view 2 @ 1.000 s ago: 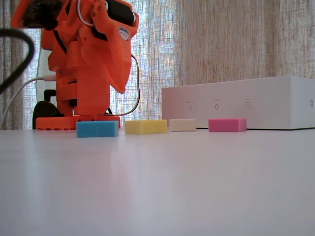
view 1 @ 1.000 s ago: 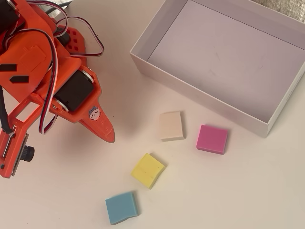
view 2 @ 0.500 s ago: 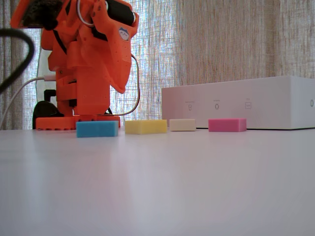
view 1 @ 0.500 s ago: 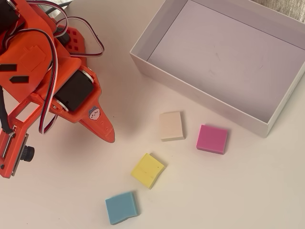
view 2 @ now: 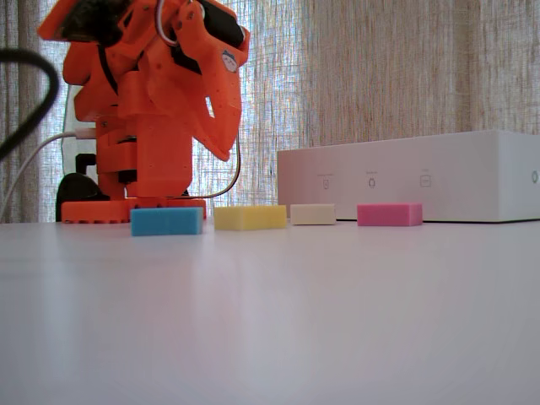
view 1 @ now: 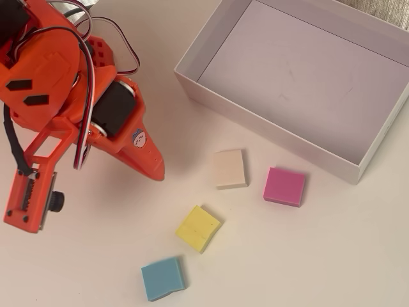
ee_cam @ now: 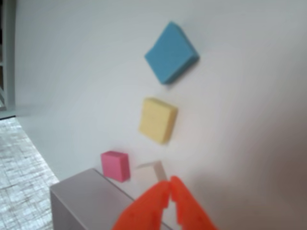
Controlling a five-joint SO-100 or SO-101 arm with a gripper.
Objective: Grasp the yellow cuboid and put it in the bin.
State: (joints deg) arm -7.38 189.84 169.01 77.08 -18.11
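My gripper [ee_cam: 169, 188] is pinched closed and holds nothing, so I should open it wide and come straight down over the yellow block [view 1: 199, 228], missing the blue block [view 1: 162, 278] near it.

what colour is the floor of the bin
Pale grey-lilac, inside white walls; the bin shows it best in the overhead view.

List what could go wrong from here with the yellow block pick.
1. The cream block and blue block lie close to the yellow cuboid, so the wrong block could get nudged or picked.
2. The gripper looks shut; it must open before descending.
3. The bin wall could catch a low carry.
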